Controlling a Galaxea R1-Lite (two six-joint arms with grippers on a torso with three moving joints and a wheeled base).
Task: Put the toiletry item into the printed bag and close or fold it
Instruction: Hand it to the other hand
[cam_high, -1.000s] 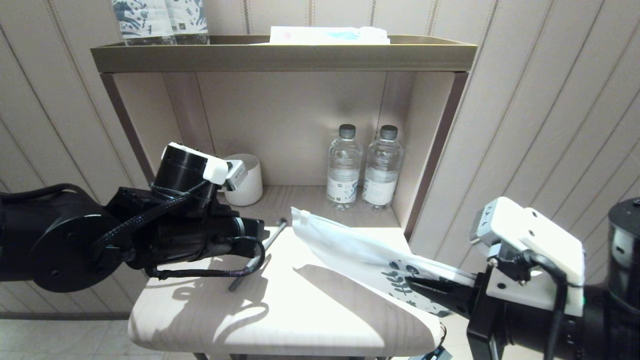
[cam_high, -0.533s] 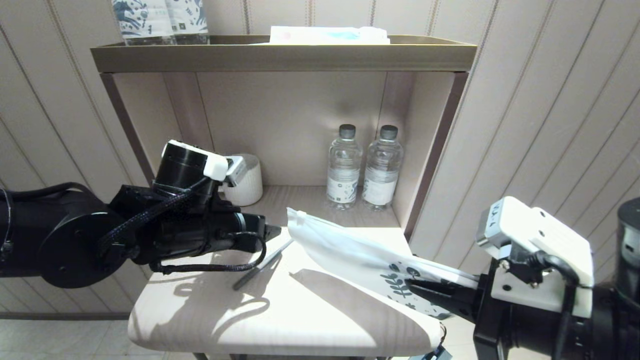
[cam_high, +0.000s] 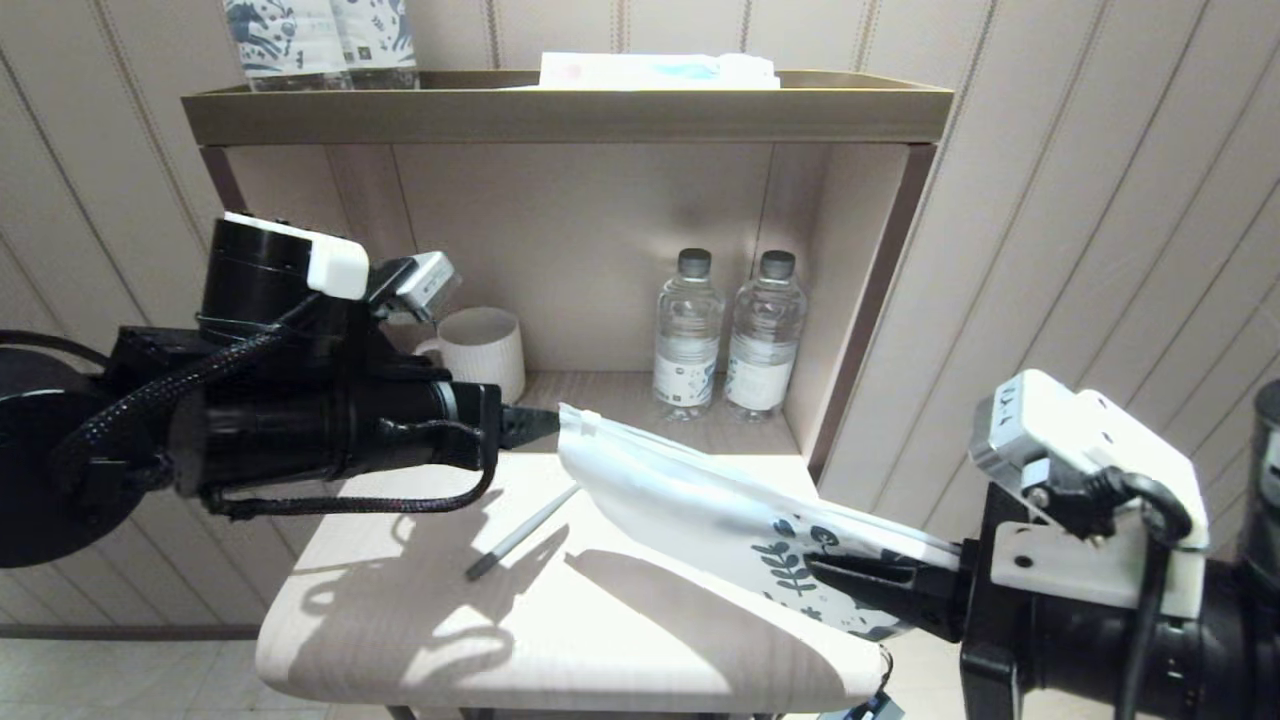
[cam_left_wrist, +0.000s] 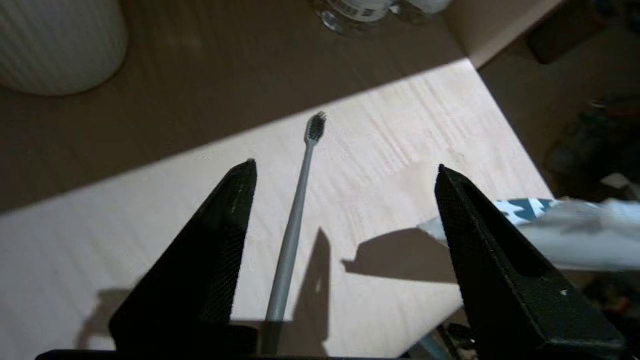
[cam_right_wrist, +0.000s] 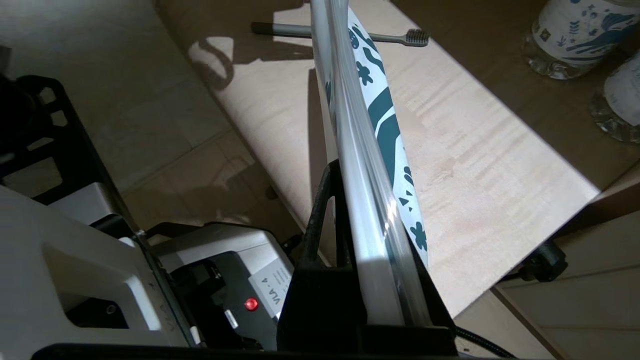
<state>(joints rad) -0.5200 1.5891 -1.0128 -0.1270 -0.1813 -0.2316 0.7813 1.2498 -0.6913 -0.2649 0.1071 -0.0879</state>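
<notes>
Insertion step pending: slim grey toothbrush (cam_high: 520, 533) lay loose on the pale tabletop (cam_high: 420, 630) at frame centre, left gripper (cam_left_wrist: 345, 170) jaws apart above it, needing a regrasp; right gripper (cam_high: 850, 580) clamped on the white leaf-printed plastic pouch (cam_high: 700, 500) lower right.

The front of the table (cam_high: 420, 640) lies bare, and a gripper could come in there from the near edge or from the left. The toothbrush (cam_high: 520, 533) lies flat across the middle, low enough to pass over. Above the right half the bag (cam_high: 690, 500) hangs slanted in the air, pinched at its printed end by the right gripper (cam_high: 850, 580), barring the way from that side. The left gripper (cam_high: 530, 425), jaws spread, hovers by the bag's raised end. At the back, under the shelf (cam_high: 560, 115), a cup (cam_high: 485, 350) and two bottles (cam_high: 725, 335) crowd the recess, with a gap between cup and bottles.
</notes>
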